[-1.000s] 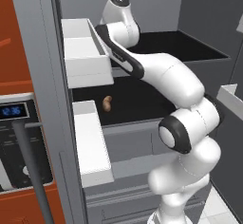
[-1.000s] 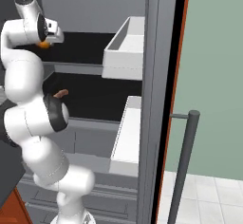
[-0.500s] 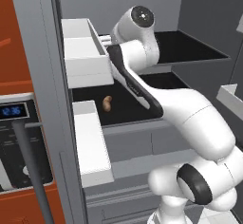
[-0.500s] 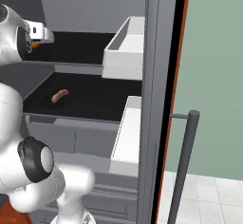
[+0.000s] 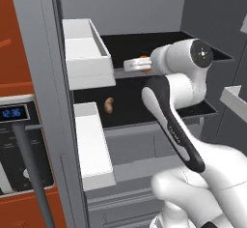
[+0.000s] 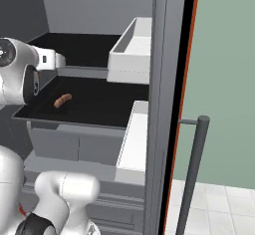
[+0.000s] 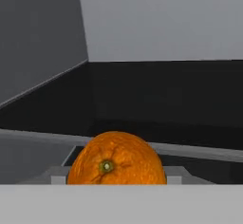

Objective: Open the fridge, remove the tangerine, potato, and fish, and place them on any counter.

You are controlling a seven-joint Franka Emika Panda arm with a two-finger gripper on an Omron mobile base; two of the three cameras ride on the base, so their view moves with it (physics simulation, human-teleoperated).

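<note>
The fridge [image 5: 43,101] stands open, its grey door frame running down the left of the left base view and its dark interior shelves exposed. A white door bin [image 5: 84,53] sits at upper-shelf height, with a second white bin [image 5: 91,145] below it.

The white arm reaches into the fridge at the level of the upper black shelf [image 5: 125,43]. The gripper [image 5: 137,65] points into the fridge, toward its back wall. In the hand view the tangerine [image 7: 117,160] sits directly ahead of the hand, very close, stem end facing the camera, low in the view between the grey finger parts on either side of it. In the left base view a sliver of orange shows at the gripper's tip. The jaws stand about as far apart as the fruit is wide; whether they press on it cannot be told.

The potato [image 5: 109,105] lies on the lower black shelf [image 6: 94,104], toward its left side, well apart from the gripper. It is also visible in the right base view [image 6: 62,100], lying alone on that shelf.
</note>
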